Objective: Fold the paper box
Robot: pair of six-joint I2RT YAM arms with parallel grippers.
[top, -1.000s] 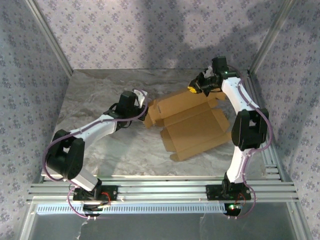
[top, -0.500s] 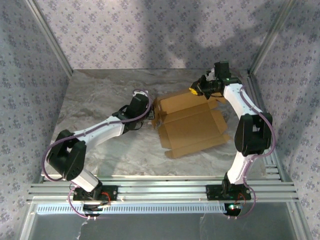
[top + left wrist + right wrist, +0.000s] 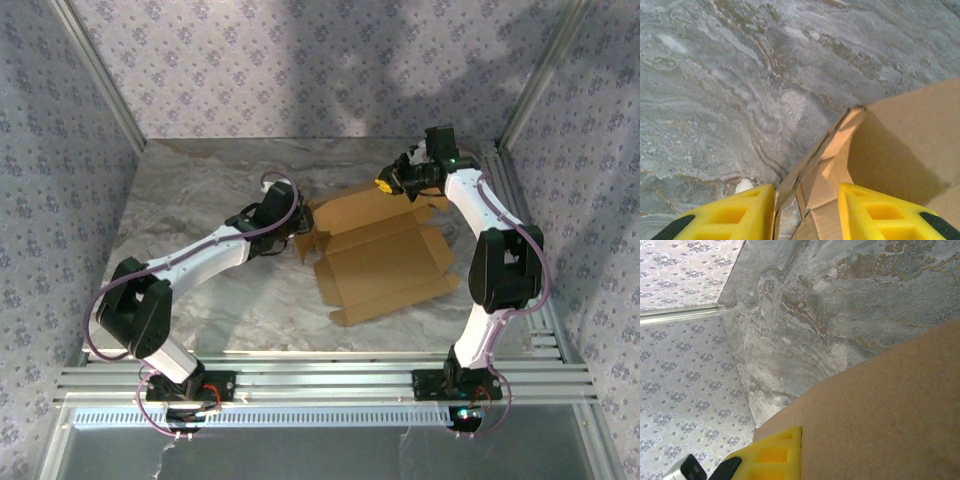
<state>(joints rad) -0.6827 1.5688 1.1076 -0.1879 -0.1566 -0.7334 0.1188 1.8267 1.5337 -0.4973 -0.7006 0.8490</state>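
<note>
The paper box (image 3: 385, 255) is a brown cardboard cut-out lying mostly flat on the marble table, with its creased flaps partly raised. At the box's left corner, my left gripper (image 3: 300, 228) stands open. In the left wrist view the yellow fingers (image 3: 735, 212) are apart, and a thin raised flap (image 3: 840, 150) stands on edge between them, close to the left finger. My right gripper (image 3: 395, 182) is at the box's far edge, shut on the far flap. In the right wrist view one yellow finger (image 3: 770, 455) presses against the cardboard panel (image 3: 880, 415), which hides the other finger.
The grey marble table (image 3: 200, 200) is walled by patterned panels at the back and sides, with aluminium posts (image 3: 95, 75) at the corners. An aluminium rail (image 3: 320, 380) runs along the near edge. Bare table lies to the left of the box and in front of it.
My left arm has reached right to the box's left corner and its jaws have come apart. The box's left flaps have shifted slightly. The right gripper has kept its hold on the far flap.
</note>
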